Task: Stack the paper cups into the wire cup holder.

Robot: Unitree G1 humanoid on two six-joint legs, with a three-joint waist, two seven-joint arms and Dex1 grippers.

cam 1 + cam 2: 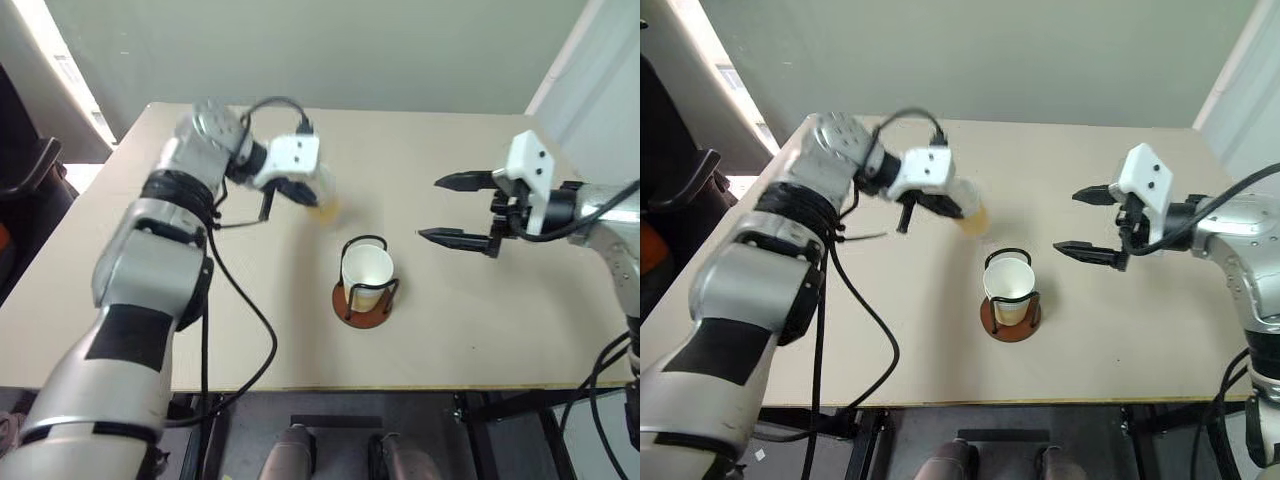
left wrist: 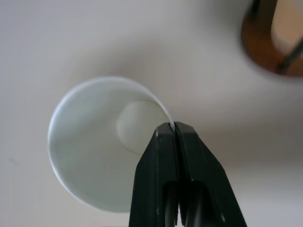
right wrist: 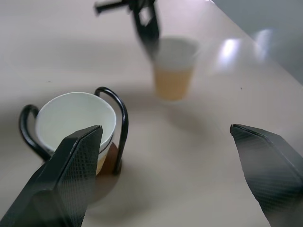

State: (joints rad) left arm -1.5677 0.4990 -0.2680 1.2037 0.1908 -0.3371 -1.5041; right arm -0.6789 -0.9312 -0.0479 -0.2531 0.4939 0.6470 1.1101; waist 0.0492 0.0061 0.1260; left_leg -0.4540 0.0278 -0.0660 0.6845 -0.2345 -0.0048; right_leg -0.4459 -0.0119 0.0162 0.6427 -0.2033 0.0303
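Left eye view: the left end effector (image 1: 303, 196) pinches a paper cup (image 1: 325, 197) by its rim, just up-left of the wire cup holder (image 1: 366, 292); the right end effector (image 1: 452, 209) is spread.

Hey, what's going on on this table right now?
A robot is stacking paper cups. Its left gripper is shut on the rim of one paper cup, holding it near the wire cup holder, where a cup already sits. The right gripper hangs open beside the holder.
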